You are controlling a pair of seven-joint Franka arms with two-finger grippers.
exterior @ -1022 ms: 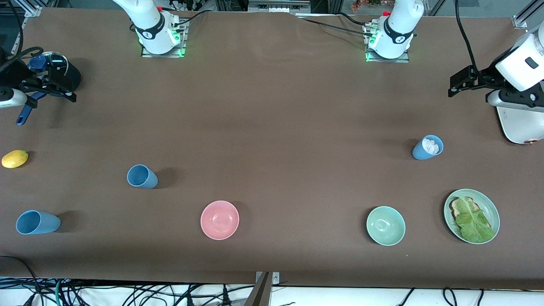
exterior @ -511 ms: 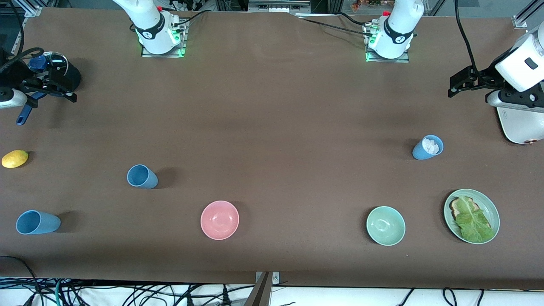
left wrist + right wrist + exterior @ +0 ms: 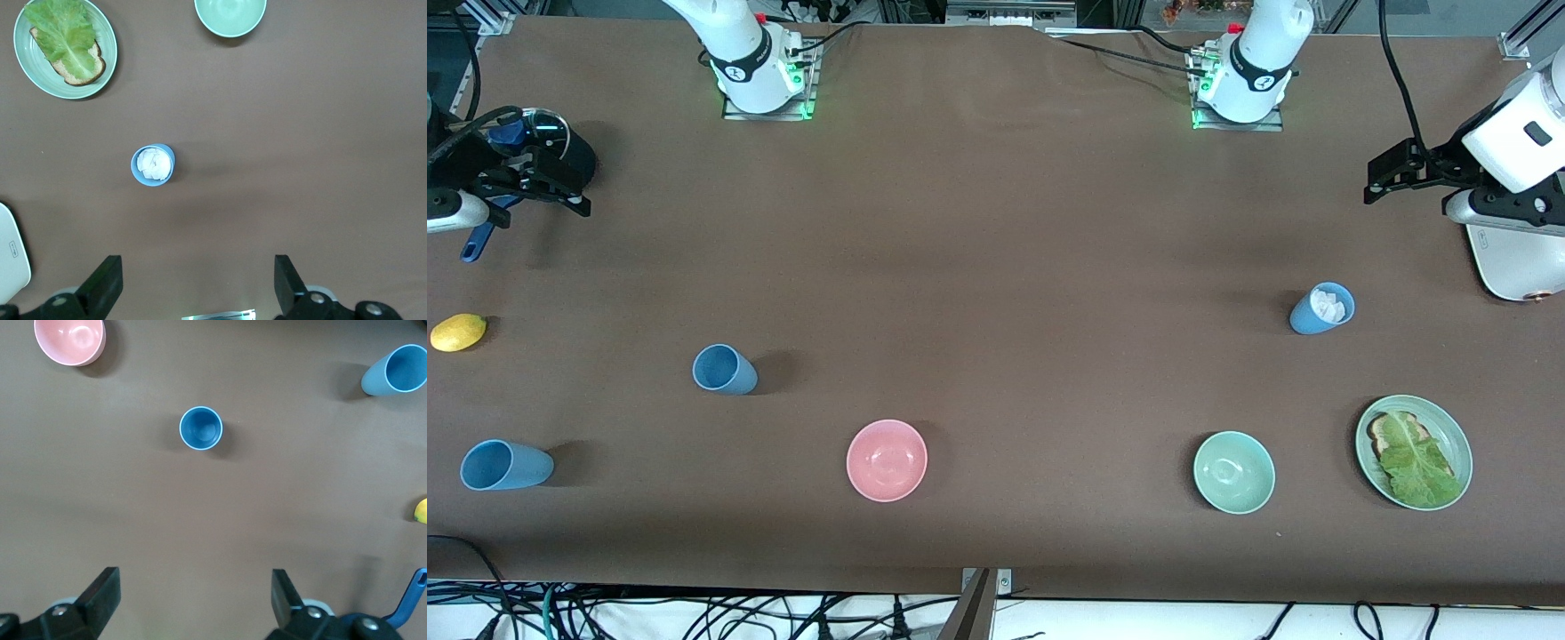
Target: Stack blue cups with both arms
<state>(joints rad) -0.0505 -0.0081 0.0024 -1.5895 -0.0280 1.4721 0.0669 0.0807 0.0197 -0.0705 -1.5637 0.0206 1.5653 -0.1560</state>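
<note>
Three blue cups, all upright, none stacked. Cup one (image 3: 725, 370) sits toward the right arm's end, directly under the right gripper's camera view (image 3: 201, 428), empty. Cup two (image 3: 505, 465) is at the right arm's end of the table, nearer the front camera than cup one, also empty. Cup three (image 3: 1321, 308) sits toward the left arm's end, with white crumpled stuff inside (image 3: 153, 164).

Right gripper (image 3: 193, 597): fingers spread wide, holding nothing, up in the air over bare table, cup one well apart from its tips. In the front view it hangs at the table's edge (image 3: 534, 182) over a dark pot with a blue scoop.

Left gripper (image 3: 199, 283): fingers spread wide, empty, in the air over bare table, cup three well apart from its tips. Front view shows it (image 3: 1405, 173) at the left arm's end, just beside a white appliance (image 3: 1516, 258).

Two bowls: one pink (image 3: 887, 460), one mint (image 3: 1233, 472), both empty. One green plate (image 3: 1414, 452) with toast and lettuce. One lemon (image 3: 458, 332) near the right gripper's end. Brown table (image 3: 996, 222).
</note>
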